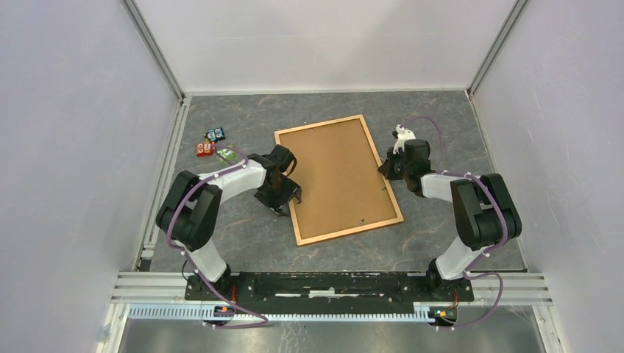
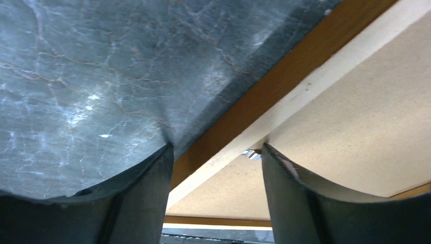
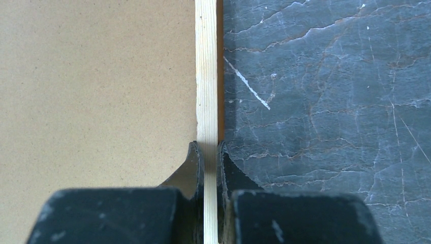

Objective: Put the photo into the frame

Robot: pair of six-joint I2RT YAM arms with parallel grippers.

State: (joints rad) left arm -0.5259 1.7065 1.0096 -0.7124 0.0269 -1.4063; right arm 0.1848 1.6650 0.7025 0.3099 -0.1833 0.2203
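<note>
The frame (image 1: 338, 176) lies face down on the dark table, its brown fibreboard back up. The photo is not in view. My left gripper (image 1: 283, 200) is open at the frame's left rail. In the left wrist view my left gripper (image 2: 216, 147) has one finger over the table and one over the fibreboard (image 2: 356, 117), with the wooden rail (image 2: 284, 76) between them. My right gripper (image 1: 386, 168) is at the frame's right edge. The right wrist view shows my right gripper (image 3: 209, 147) shut on the thin light rail (image 3: 206, 76).
Several small coloured items (image 1: 213, 145) lie on the table left of the frame. A small white piece at my right gripper is part of my own wrist. A metal tab (image 2: 250, 153) shows on the frame's back. Grey walls enclose the table on three sides.
</note>
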